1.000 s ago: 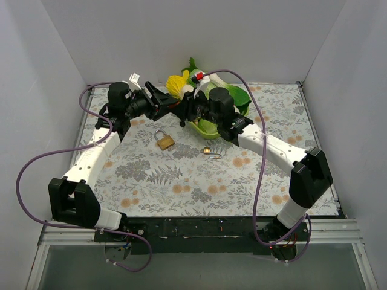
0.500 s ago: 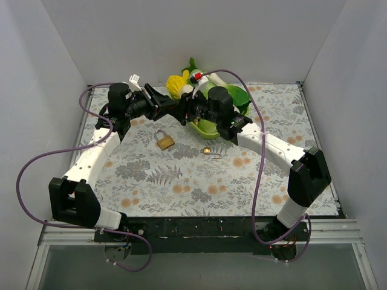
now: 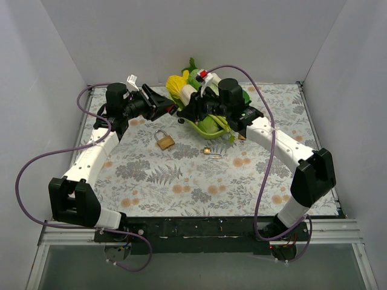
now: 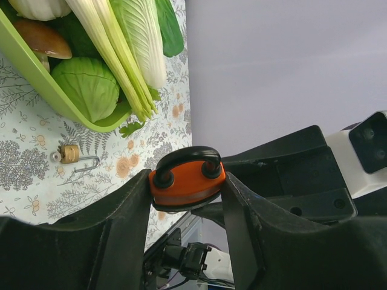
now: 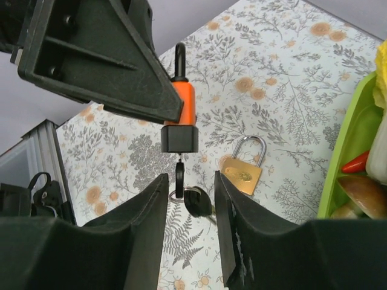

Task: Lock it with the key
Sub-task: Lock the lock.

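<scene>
The small, rigid orange padlock [image 5: 179, 99] hangs in the air beyond the brass padlock [image 5: 245, 169], clenched in the left hand [image 4: 186, 184]; its thin key [image 5: 180, 174] looks light and slippery, best pinched flat across the head. The right hand [image 5: 190, 178] stands released around that key, its wrist now farther from the brass padlock than before

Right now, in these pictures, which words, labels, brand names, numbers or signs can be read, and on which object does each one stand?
No text can be read in any view.
Brass padlock: a faint mark on its body, too blurred to read.
Orange padlock: no lettering shows on the sides in view.
Small brass lock: too small to tell.
</scene>
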`<action>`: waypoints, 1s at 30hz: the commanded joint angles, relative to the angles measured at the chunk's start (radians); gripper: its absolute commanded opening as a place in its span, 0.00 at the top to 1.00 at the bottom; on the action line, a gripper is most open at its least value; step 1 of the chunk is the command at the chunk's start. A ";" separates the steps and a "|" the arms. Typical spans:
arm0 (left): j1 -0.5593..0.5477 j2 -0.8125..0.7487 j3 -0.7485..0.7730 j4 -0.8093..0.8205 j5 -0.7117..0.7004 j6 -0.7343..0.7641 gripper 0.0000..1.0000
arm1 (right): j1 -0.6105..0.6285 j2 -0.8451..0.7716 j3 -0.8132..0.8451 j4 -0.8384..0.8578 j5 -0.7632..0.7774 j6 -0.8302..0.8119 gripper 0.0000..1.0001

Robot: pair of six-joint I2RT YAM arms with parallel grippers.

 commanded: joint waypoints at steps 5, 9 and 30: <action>0.003 -0.041 -0.019 0.031 0.028 0.007 1.00 | 0.008 -0.014 0.075 -0.037 -0.053 -0.057 0.57; 0.002 -0.044 -0.018 0.028 0.023 0.008 1.00 | 0.013 0.003 0.084 -0.038 -0.055 -0.066 0.57; -0.003 -0.021 -0.007 0.031 0.022 0.014 1.00 | 0.028 0.033 0.096 -0.098 -0.062 -0.120 0.96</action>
